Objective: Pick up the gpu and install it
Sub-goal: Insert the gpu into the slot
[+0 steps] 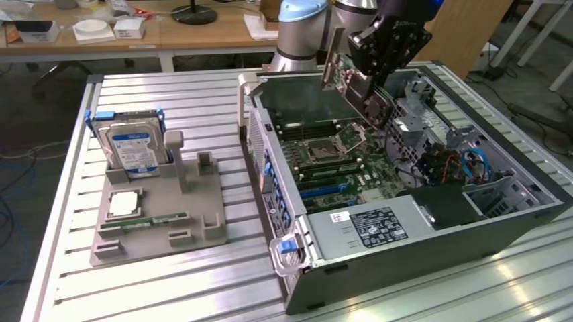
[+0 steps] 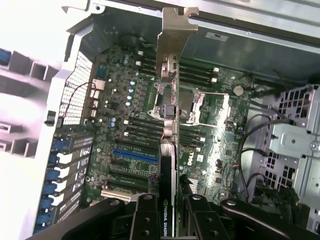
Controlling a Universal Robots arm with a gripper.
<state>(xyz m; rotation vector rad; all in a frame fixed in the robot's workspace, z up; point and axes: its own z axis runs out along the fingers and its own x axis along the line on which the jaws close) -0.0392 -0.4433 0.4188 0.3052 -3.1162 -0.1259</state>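
Gripper [image 1: 376, 70]: clamped on the gpu [image 1: 356, 94]
Gpu: in the air, on edge over the motherboard [image 1: 333, 155] in the open case [image 1: 430, 241]; touching no slot
Done: pick-up; install not yet done

Slatted aluminium table [image 1: 179, 282] carries two items, well apart.

Exterior view's left: grey moulded plastic parts tray [image 1: 201, 201]. A silver hard drive with blue-white label [image 1: 133, 144] stands upright in the tray's far slot. A square silver processor chip [image 1: 123, 203] lies flat in front of it, and a narrow green memory stick [image 1: 147, 221] lies flat just in front of the chip.

Exterior view's right: open grey metal computer case [image 1: 421, 255] on its side, with a green motherboard [image 1: 336, 161] on its floor and a grey power supply box [image 1: 376, 225] at the near end.

Black two-finger gripper [image 2: 167, 205] clamps the gpu [image 2: 169, 115], a flat green-and-black card with silvery end bracket. The card hangs edge-on above the motherboard, over the case's far half.
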